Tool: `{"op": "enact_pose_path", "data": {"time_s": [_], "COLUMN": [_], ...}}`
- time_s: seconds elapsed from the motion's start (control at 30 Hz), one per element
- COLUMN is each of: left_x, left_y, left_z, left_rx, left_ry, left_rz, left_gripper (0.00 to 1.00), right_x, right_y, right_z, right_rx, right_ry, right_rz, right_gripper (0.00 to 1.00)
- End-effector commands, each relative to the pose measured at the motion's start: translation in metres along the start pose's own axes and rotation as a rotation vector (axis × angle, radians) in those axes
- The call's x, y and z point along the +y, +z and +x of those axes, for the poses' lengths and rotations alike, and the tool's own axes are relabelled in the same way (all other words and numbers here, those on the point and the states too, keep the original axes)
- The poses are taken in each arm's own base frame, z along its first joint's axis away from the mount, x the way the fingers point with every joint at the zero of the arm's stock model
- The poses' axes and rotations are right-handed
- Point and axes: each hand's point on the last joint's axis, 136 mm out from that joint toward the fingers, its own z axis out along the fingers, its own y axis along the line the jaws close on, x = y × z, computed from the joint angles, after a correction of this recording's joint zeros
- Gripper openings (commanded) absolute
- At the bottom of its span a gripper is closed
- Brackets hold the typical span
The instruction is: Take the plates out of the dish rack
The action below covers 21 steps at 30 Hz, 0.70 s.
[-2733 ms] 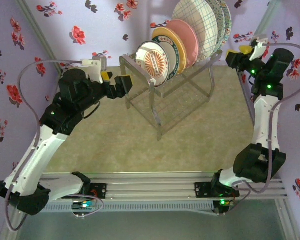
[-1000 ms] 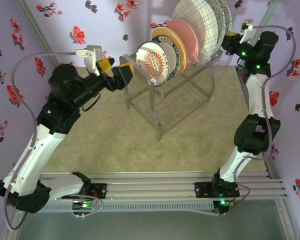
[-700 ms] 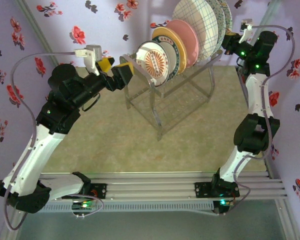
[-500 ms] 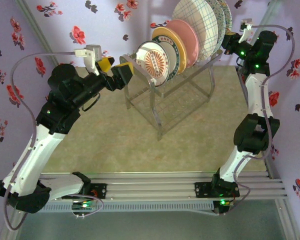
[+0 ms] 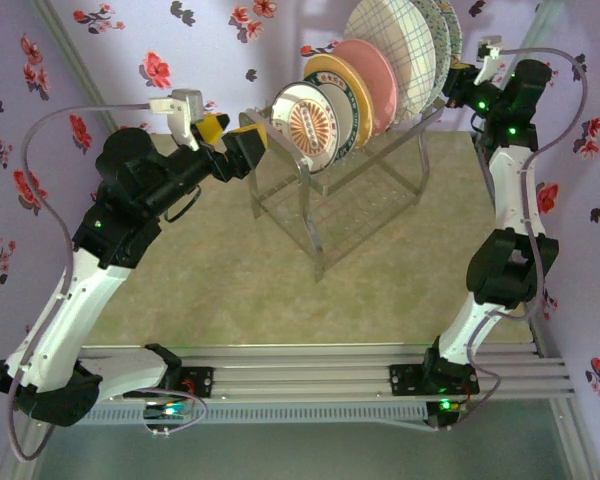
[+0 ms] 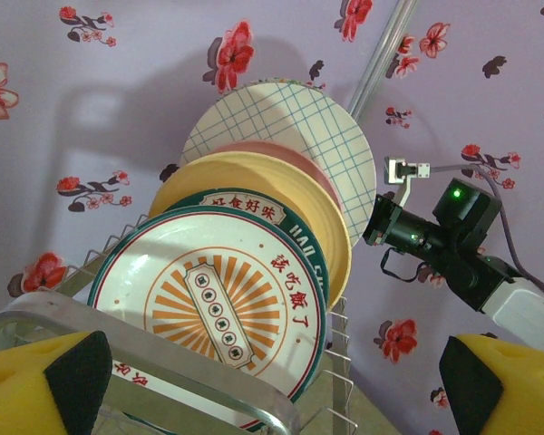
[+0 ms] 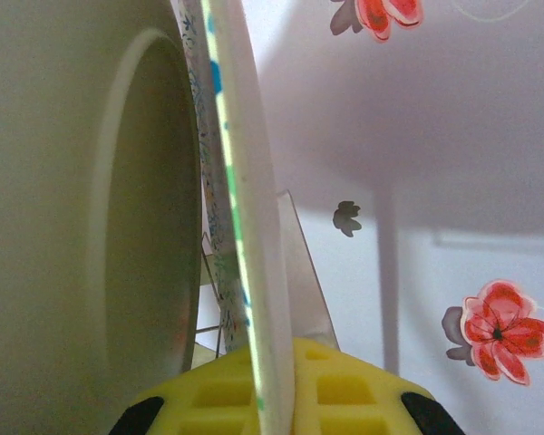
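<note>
We see the plates [image 5: 372, 70] standing on edge in the top tier of the dish rack [image 5: 310, 220]. Our left hand [image 5: 232, 133] gapes wide just beside the rack's front end, near the sunburst plate [image 5: 308, 122]. At the rack's far end, our right hand [image 5: 452, 82] pinches the rim of the rearmost plate [image 7: 240, 227].

Open table [image 5: 280, 300] before dish rack [image 5: 311, 215], plates [image 5: 365, 75] packed close, wall [image 5: 200, 50] right behind.

View past the left gripper [image 6: 272, 388] to the rack [image 6: 163, 367]
Fingers [image 6: 36, 385] spread wide; ahead between them, nearest first: sunburst plate [image 6: 213, 308], yellow plate [image 6: 254, 186], pink plate [image 6: 247, 148], grid plate [image 6: 281, 113].
</note>
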Motion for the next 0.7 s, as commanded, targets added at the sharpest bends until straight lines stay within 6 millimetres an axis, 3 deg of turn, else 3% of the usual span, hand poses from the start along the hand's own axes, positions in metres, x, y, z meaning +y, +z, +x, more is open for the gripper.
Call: {"op": "enact_pose_path", "data": {"time_s": [0.0, 0.67], "left_x": [-0.012, -0.014], "left_y": [-0.006, -0.007], "left_z": [-0.01, -0.014], "left_rx": [-0.037, -0.05], "left_ry": [-0.008, -0.009], "left_rz": [0.045, 0.051], "left_gripper": [0.96, 0.96], "right_x": [0.025, 0.023], "right_y": [-0.007, -0.029], "right_z": [-0.034, -0.076], "right_rx": [-0.045, -0.117], "right_ry": [-0.079, -0.164], "right_rz": [-0.008, 0.115], "right_gripper": [0.0, 0.0]}}
